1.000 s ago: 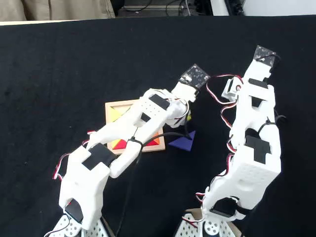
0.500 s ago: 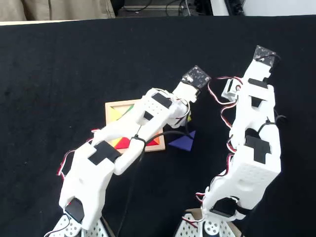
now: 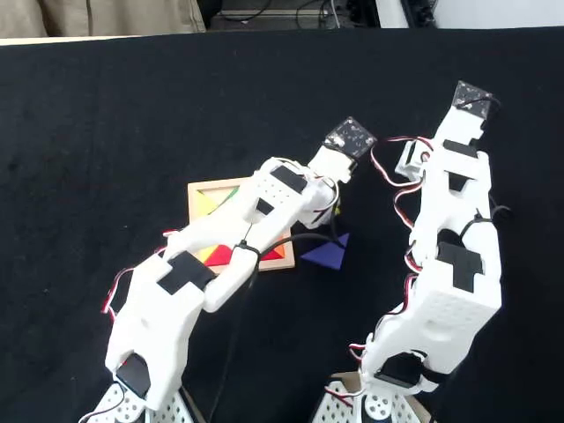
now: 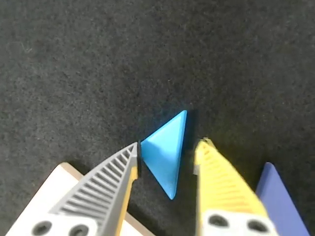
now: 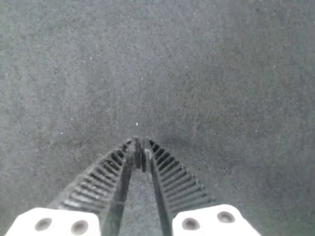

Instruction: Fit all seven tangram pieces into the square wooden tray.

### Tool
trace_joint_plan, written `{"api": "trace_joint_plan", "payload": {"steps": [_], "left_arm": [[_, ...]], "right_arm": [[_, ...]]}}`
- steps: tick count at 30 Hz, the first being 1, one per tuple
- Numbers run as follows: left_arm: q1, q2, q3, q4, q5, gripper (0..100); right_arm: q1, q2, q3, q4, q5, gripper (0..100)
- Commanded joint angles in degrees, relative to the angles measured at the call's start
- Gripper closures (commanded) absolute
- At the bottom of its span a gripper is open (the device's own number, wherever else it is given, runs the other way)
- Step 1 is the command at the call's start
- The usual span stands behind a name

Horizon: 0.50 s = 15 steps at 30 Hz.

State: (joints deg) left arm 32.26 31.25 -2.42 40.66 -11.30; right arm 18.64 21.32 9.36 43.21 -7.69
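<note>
The light-blue triangle (image 4: 165, 155) is a small flat tangram piece, prob. painted wood. I judge it light, stiff and not fragile, but thin & likely slick on the paint. It could skate on the black cloth (image 4: 147, 49) or pop out of a skewed pinch. Best hold, I reckon: across 2 edges near its wide middle, fingers low to the cloth, not on a point.

My left claw (image 4: 169, 146) stands wide apart, straddling that triangle. The grey finger (image 4: 106, 182) has its tip at 1 edge, touching or nearly so. The yellow finger (image 4: 221, 182) sits just beside the other edge w/ a thin gap. The triangle lies flat on the cloth between them, 1 point aimed away from the claw. Nothing gripped yet.

In the high view this spot is centre frame, under my left wrist, just past the right rim of the square wooden tray (image 3: 196, 189). The dark-blue piece (image 3: 324, 253) lies just below-right of the tray, near the yellow finger, apart from the triangle. The tray holds yellow, red, orange & green pieces; my arm covers the rest.

My right claw (image 5: 141, 147) is pinched together on nothing, over bare cloth at the right of the high view, well apart from the pieces.
</note>
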Motion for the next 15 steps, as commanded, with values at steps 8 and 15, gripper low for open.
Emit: {"api": "trace_joint_plan", "payload": {"steps": [8,15], "left_arm": [[-0.1,-0.6,-3.3,0.4,-0.4,85],[-0.4,-0.6,-2.9,0.3,-0.4,91]], "right_arm": [[-0.7,-0.4,-3.1,-1.0,0.6,98.7],[-0.7,-0.4,-3.1,-1.0,0.6,98.7]]}}
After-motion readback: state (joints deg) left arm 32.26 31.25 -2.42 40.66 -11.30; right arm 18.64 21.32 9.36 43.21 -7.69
